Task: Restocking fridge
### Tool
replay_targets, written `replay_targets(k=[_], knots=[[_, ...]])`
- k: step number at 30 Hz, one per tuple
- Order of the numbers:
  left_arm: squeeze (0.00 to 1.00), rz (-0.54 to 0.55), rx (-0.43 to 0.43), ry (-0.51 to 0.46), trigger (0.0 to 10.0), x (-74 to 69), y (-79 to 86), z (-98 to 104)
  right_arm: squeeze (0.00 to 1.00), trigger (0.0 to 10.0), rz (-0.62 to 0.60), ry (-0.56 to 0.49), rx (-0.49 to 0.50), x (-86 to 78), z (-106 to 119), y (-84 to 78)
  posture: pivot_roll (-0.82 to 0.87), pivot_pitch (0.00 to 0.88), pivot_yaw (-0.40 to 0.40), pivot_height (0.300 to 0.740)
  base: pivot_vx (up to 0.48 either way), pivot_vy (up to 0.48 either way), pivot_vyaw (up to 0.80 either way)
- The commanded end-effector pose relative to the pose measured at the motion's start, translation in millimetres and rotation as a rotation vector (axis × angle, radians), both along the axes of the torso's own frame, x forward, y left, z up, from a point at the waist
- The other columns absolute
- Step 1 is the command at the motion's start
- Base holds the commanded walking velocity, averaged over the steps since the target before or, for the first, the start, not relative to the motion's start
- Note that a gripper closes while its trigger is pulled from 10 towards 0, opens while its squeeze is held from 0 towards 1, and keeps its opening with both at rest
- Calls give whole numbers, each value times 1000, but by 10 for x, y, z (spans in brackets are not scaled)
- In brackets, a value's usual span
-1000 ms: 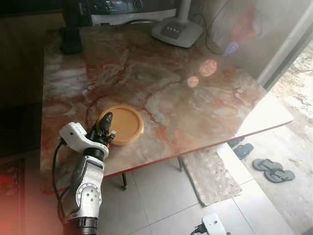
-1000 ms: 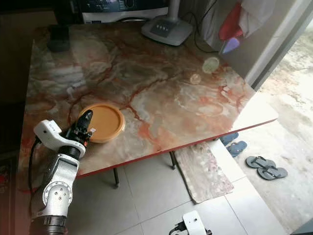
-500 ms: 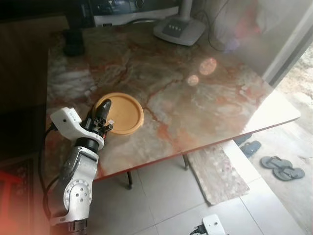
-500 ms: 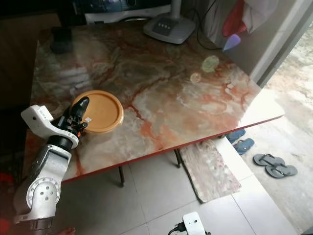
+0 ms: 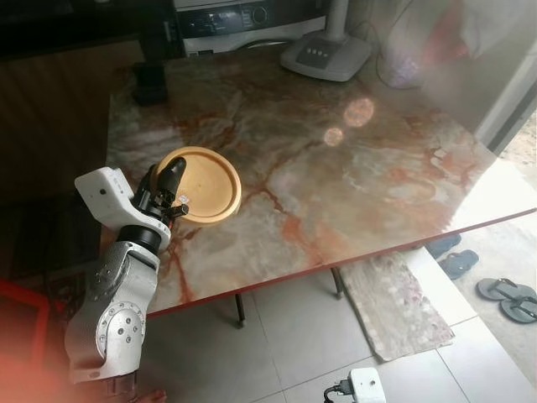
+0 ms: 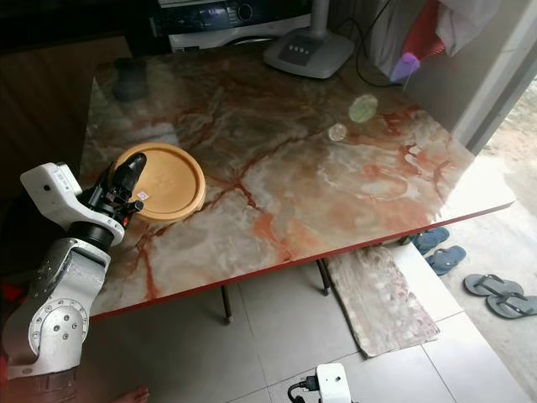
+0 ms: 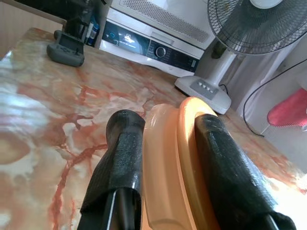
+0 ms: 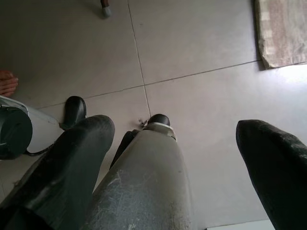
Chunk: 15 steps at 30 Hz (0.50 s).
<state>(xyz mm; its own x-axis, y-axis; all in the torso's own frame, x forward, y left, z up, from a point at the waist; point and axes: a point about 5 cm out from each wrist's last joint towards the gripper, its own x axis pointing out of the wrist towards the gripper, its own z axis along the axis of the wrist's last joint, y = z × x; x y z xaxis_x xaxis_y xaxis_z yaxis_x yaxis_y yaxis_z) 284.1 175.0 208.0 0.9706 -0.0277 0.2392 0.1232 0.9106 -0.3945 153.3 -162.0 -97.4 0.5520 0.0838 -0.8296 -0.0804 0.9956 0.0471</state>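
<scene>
The task is at an early stage, as far as one can judge. The round orange plastic container with a flat lid [image 5: 200,184] is held above the marble-patterned table with red veins [image 5: 352,176], near the table's left front part. The left end effector [image 5: 168,182] is at the container's near-left edge, and in the left wrist view its two black fingers [image 7: 120,158] stand on either side of the orange rim, closed on it. It seems that the container is gripped, and it is already lifted off the table.

The right end effector [image 8: 172,167] hangs idle over the grey tiled floor [image 8: 201,43], its fingers spread wide with nothing between them.

What is left is nearly everything: to carry the container away from the table, and to put it into a fridge, which I cannot identify with certainty here. At the far edge of the table stand the white base of a pedestal fan [image 5: 325,57] and a white appliance with a dial [image 5: 239,18].
</scene>
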Motion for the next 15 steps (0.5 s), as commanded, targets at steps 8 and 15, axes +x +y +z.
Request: replay_targets(k=[8, 15], knots=[[0, 133, 484, 10, 10000, -122, 175, -74, 0, 10000, -82, 25, 16, -86, -31, -56, 164, 58, -8, 740, 0, 0, 0], [0, 229, 693, -43, 10000, -190, 354, -30, 0, 10000, -97, 24, 18, -104, -36, -63, 164, 54, -15, 740, 0, 0, 0]])
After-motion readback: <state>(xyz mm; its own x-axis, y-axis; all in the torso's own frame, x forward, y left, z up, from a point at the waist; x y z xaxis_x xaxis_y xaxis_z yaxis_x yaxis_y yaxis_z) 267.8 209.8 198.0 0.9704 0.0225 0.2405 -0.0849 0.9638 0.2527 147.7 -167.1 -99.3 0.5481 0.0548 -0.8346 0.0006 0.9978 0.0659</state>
